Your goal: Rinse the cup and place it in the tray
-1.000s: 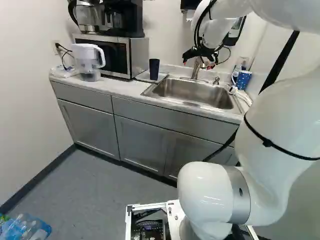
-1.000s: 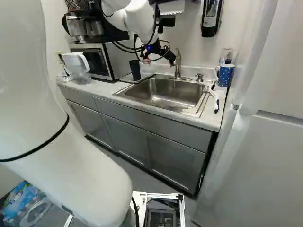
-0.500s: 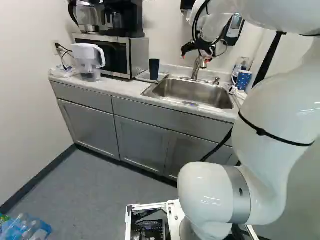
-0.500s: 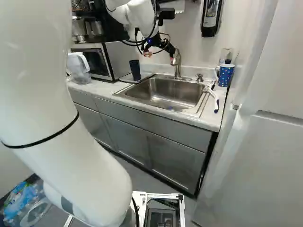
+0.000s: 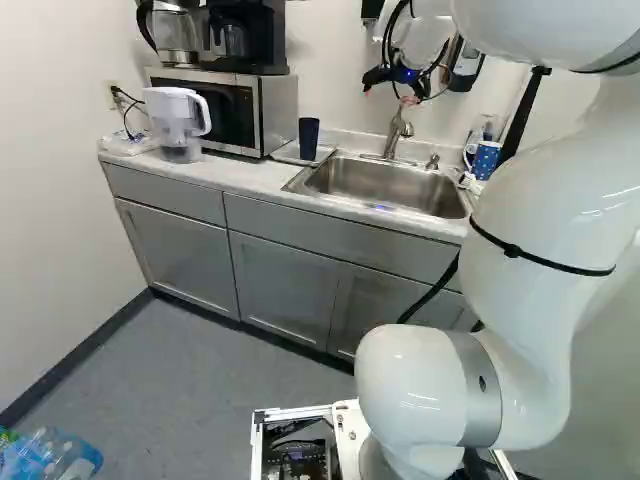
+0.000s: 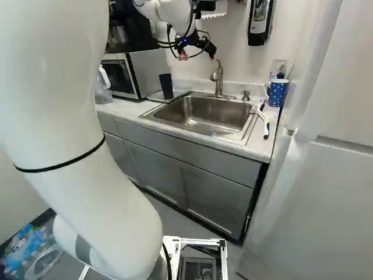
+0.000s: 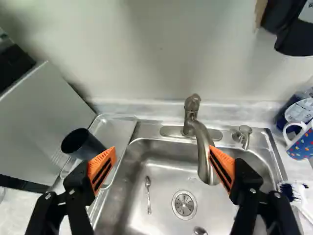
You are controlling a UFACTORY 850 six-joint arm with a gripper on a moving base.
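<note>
Apparently empty, the gripper (image 7: 162, 149) hangs above the sink (image 7: 164, 186), angled down towards the wall, its fingers (image 7: 109, 155) wide apart, with the faucet (image 7: 201, 147) just ahead. The dark cup (image 7: 90, 148) stands upright on the tray (image 7: 115, 128) beside the basin. Placing looks done; rinsing I can't judge. Next probably calls for backing clear, cup untouched.

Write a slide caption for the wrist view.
Open gripper above a steel sink with a spoon inside, faucet ahead, dark cup standing on the tray alongside.
</note>
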